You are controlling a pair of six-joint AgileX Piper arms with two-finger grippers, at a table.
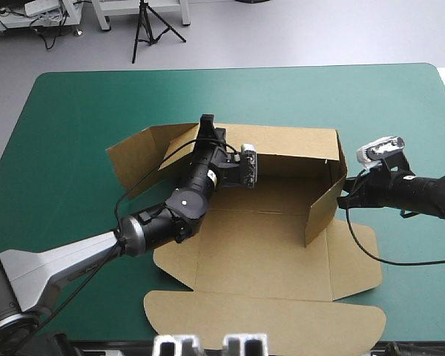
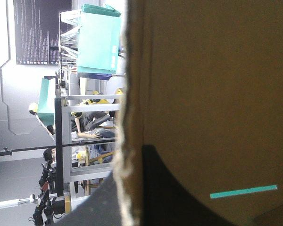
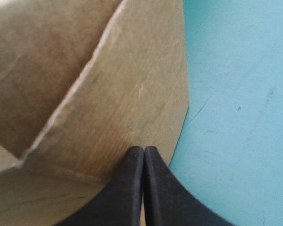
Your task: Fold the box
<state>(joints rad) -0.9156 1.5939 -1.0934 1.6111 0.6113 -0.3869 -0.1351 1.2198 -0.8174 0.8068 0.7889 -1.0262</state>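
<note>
High view: pinching box's back wall in left gripper; holding right gripper, closed tight, just outside right wall.

1. The table has a teal-green cover with round corners.
2. Past the table's far edge, the floor is plain grey.
3. A thin black tripod stands on that floor.
4. Pale bench legs stand beside the tripod.
</note>
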